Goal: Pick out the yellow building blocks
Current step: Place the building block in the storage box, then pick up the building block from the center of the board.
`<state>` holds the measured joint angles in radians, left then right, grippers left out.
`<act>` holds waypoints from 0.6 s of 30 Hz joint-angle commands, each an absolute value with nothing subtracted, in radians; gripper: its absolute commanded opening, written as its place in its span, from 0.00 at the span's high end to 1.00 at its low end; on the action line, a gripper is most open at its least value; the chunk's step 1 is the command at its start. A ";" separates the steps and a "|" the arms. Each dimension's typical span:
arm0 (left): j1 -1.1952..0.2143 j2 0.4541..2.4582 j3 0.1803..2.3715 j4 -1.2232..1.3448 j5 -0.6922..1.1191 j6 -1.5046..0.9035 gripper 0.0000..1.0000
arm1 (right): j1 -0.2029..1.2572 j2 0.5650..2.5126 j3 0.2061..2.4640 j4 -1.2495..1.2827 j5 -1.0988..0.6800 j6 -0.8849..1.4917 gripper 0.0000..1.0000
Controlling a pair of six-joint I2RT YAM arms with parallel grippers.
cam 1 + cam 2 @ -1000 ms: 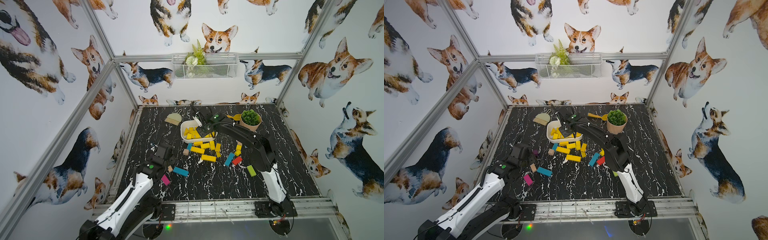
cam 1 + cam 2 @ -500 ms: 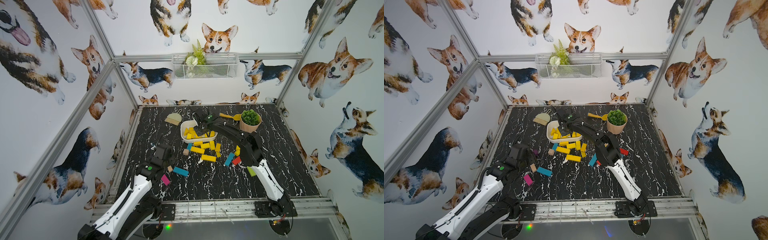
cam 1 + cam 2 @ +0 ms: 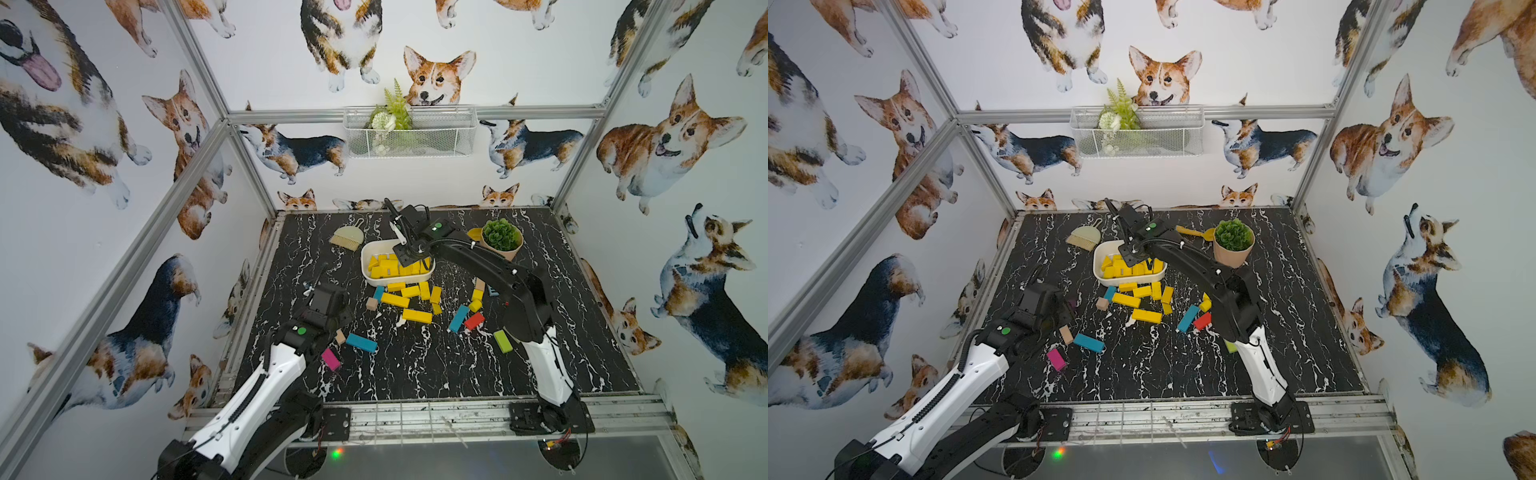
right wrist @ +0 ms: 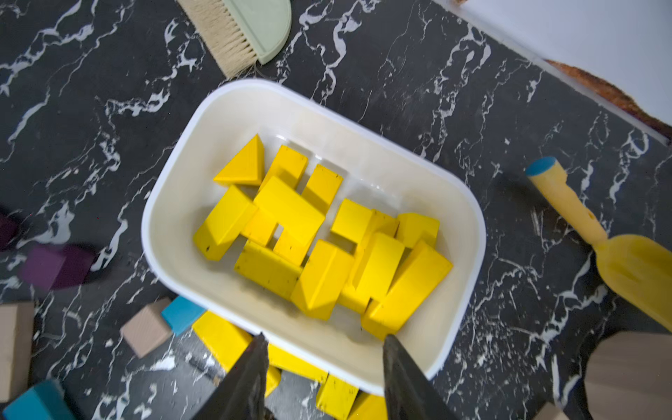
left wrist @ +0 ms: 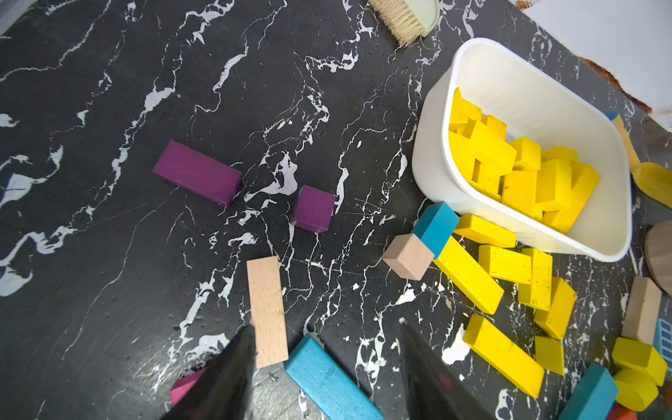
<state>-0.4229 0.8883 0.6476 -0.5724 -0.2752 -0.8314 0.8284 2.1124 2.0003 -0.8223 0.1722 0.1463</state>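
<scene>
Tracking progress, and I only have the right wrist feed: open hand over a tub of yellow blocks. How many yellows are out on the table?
Observer: About nine yellow building blocks lie loose, most clustered on the near side of the white tub.
Operator: Left hand?
Observer: The left hand is open and empty, over the left side of the table, off that cluster.
Operator: Lookalikes?
Observer: One lime-green bar lies beside the right arm, apart from the yellows.

Brush (image 3: 348,239) near white tub (image 4: 363,145); potted plant (image 3: 501,237), scoop (image 4: 600,240) beyond; purple bar (image 5: 198,177) apart.
</scene>
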 commanded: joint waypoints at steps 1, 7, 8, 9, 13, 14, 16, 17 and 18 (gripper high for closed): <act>-0.421 0.880 0.634 -0.541 -0.290 -0.887 0.35 | 0.860 1.984 1.807 -0.737 0.171 0.100 0.47; -0.420 0.898 0.618 -0.509 -0.301 -0.915 0.35 | 0.949 1.806 1.445 -0.634 0.118 0.021 0.46; -0.420 0.906 0.620 -0.507 -0.301 -0.922 0.35 | 0.963 1.794 1.406 -0.621 0.118 0.003 0.45; -0.420 0.911 0.621 -0.505 -0.301 -0.926 0.35 | 0.969 1.790 1.388 -0.618 0.105 -0.008 0.45; -0.418 0.929 0.628 -0.504 -0.298 -0.944 0.35 | 0.975 1.810 1.342 -0.615 0.029 -0.069 0.43; -0.418 0.930 0.629 -0.505 -0.295 -0.947 0.35 | 0.976 1.826 1.342 -0.617 0.031 -0.087 0.43; -0.418 0.930 0.629 -0.510 -0.292 -0.952 0.35 | 0.974 1.861 1.358 -0.622 0.054 -0.109 0.41; -0.419 0.928 0.629 -0.516 -0.291 -0.953 0.35 | 0.975 1.880 1.371 -0.630 0.062 -0.121 0.40; -0.419 0.925 0.629 -0.520 -0.291 -0.953 0.35 | 0.974 1.895 1.382 -0.635 0.063 -0.128 0.39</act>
